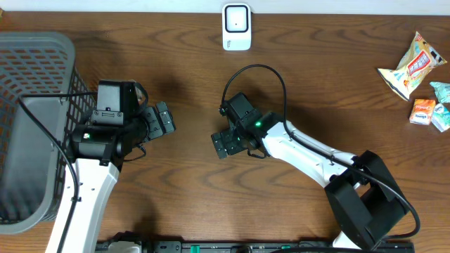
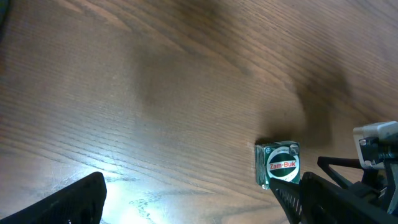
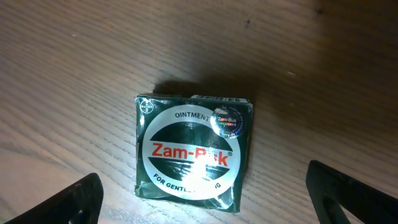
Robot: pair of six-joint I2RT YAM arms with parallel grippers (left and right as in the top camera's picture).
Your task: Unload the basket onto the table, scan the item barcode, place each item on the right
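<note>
The item is a small dark-green Zam-Buk ointment box [image 3: 194, 152] lying flat on the wooden table, label up; no barcode shows on this face. My right gripper [image 3: 202, 202] hangs open right above it, one finger on each side, not touching. In the overhead view the right gripper [image 1: 228, 143] covers the box. The left wrist view shows the box [image 2: 278, 165] just beyond my right-hand finger [image 2: 311, 199]. My left gripper [image 1: 163, 119] is open and empty, to the left of the box. A white scanner [image 1: 236, 27] stands at the table's far edge.
A grey mesh basket [image 1: 28, 126] fills the left side beside the left arm. A snack bag [image 1: 411, 65] and a few small packets [image 1: 430, 109] lie at the far right. Cables loop above the right wrist [image 1: 256, 70].
</note>
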